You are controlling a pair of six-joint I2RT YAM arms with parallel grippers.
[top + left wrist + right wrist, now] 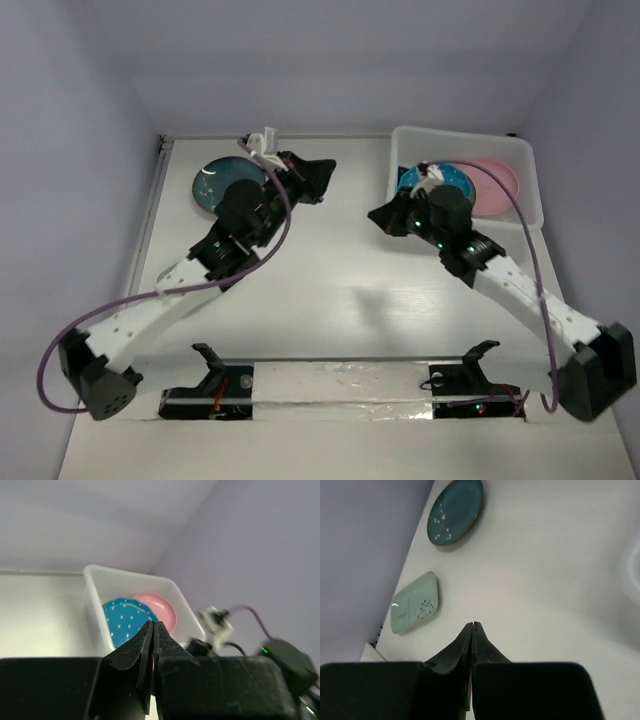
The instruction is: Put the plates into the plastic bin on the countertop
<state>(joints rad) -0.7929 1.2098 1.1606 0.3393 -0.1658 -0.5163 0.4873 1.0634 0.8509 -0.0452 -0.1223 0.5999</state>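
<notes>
The plastic bin (530, 175) stands at the back right of the countertop (340, 270). In it lie a blue white-dotted plate (412, 180) and a pink plate (498, 185). From the left wrist, the bin (94, 592) shows the blue plate (125, 620) beside the pink plate (162, 610). A dark teal round plate (215, 185) rests at the back left, partly under my left arm. The right wrist view shows that teal plate (455, 512) and a mint green plate (415, 602) near the wall. My left gripper (320, 172) (153, 624) and right gripper (382, 216) (472, 624) are both shut and hold nothing.
Pale lavender walls (80, 150) enclose the counter on three sides. A taped strip with two black brackets (340, 385) runs along the near edge between the arm bases. Purple cables (70, 335) loop off both arms.
</notes>
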